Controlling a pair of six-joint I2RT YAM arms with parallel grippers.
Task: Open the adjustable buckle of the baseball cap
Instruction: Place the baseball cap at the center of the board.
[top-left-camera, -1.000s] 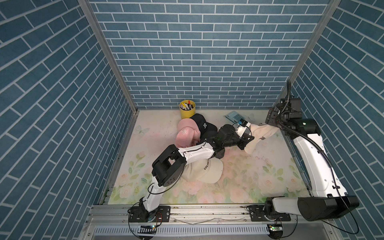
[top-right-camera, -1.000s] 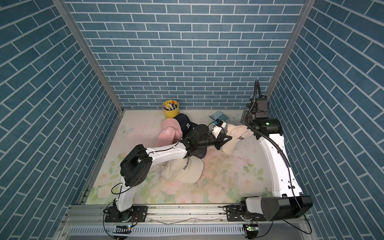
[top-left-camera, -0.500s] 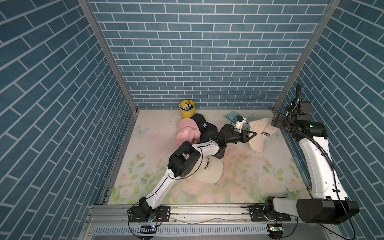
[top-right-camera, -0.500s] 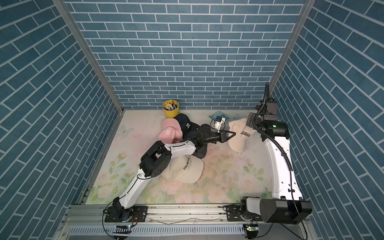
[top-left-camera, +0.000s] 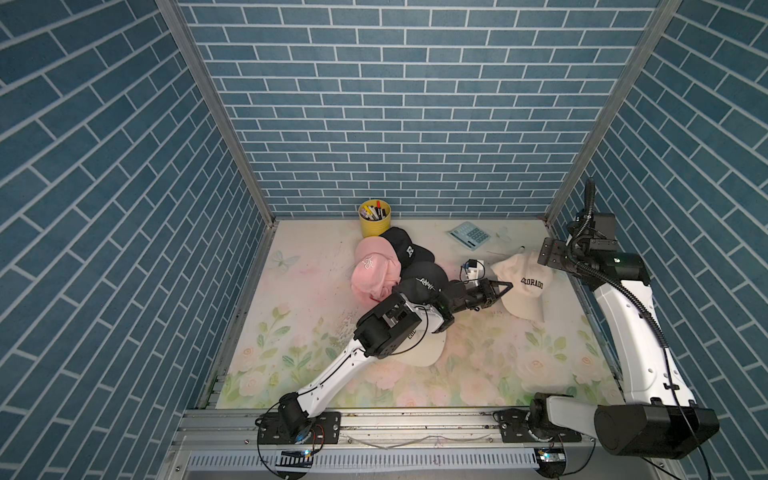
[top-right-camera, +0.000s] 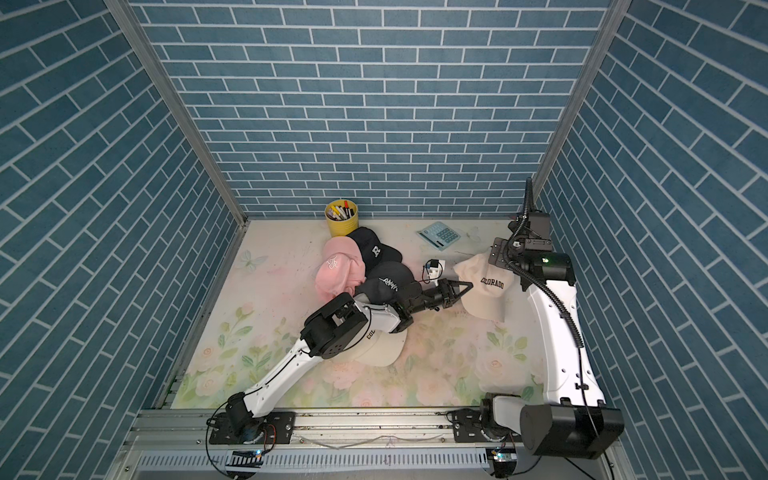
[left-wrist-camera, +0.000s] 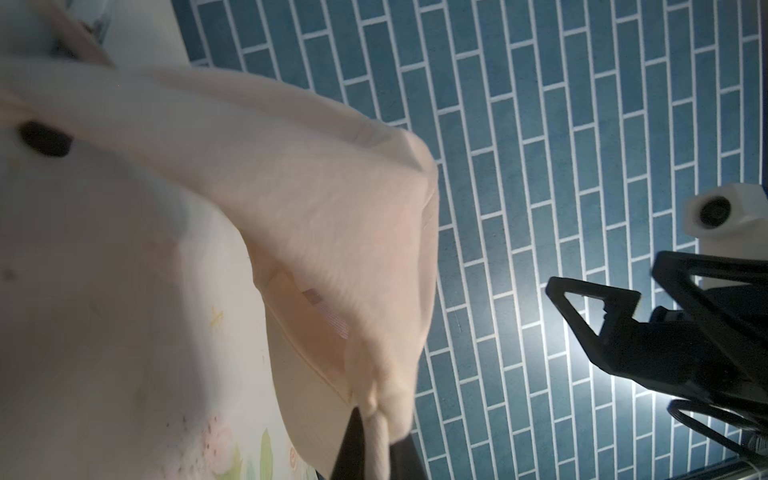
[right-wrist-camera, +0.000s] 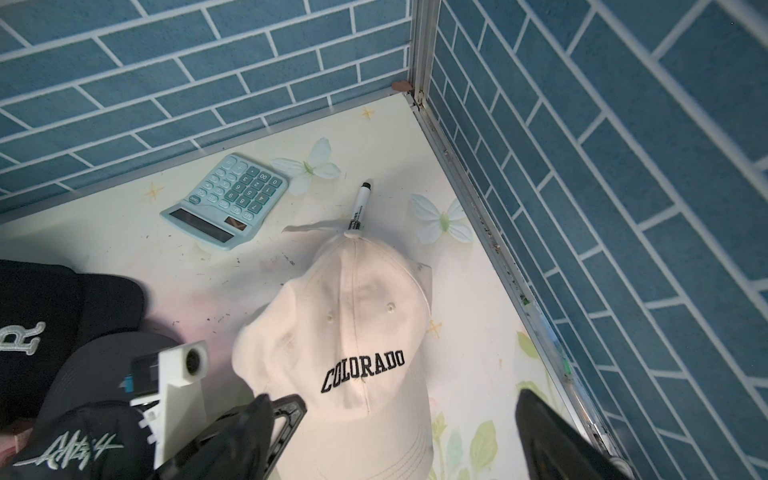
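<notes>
Cream cotton cap (top-left-camera: 524, 286) sits crown up on the table (top-left-camera: 478, 374) near the right rear corner. Its back faces the rear wall, where a strap tail (right-wrist-camera: 309, 227) pokes out beside a pen (right-wrist-camera: 360, 203); the buckle itself is hidden. The left claw (top-left-camera: 508, 286) is clenched on a fold of the cap's side edge, and the right claw (top-left-camera: 547, 254) hovers released above. The left should probably hold steady while the right takes the strap end and pulls along it, not upward
</notes>
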